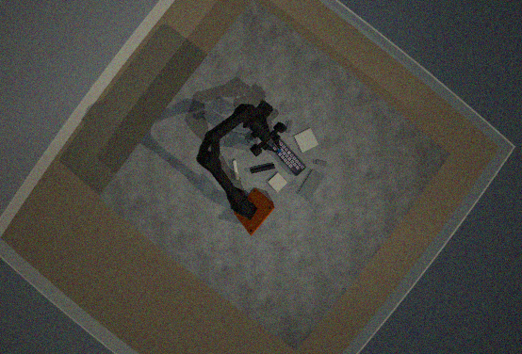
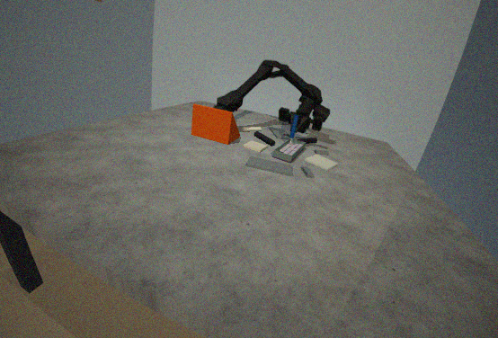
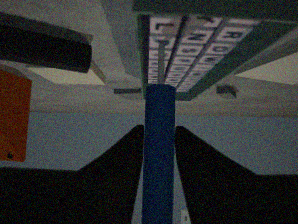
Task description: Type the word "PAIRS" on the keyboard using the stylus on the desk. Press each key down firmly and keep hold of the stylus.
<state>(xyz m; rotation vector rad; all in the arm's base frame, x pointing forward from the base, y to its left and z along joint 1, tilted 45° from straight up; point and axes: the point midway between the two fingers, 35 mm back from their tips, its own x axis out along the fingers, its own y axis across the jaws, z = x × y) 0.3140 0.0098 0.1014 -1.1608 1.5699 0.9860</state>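
Note:
The keyboard [image 1: 293,162] [image 2: 288,158] [image 3: 225,9] is a narrow dark grey block with rows of pale lettered keys. My gripper [image 1: 273,145] [image 3: 159,132] is shut on the blue stylus [image 2: 294,127] [image 3: 159,160], above one end of the keyboard. The stylus stands near upright, thin grey tip down. In the wrist view the tip lies over the key beyond L in the left row, which looks like P and is partly hidden by it. Whether the tip touches or presses the key I cannot tell.
A black bar [image 1: 262,168] [image 2: 264,138] [image 3: 45,50] and a small cream pad [image 1: 278,182] [image 2: 255,146] lie on one side of the keyboard, a larger cream pad [image 1: 306,140] [image 2: 321,162] on the other. An orange block [image 1: 261,212] [image 2: 211,123] stands by the arm's base. A flat grey piece [image 2: 270,165] lies beyond the keyboard.

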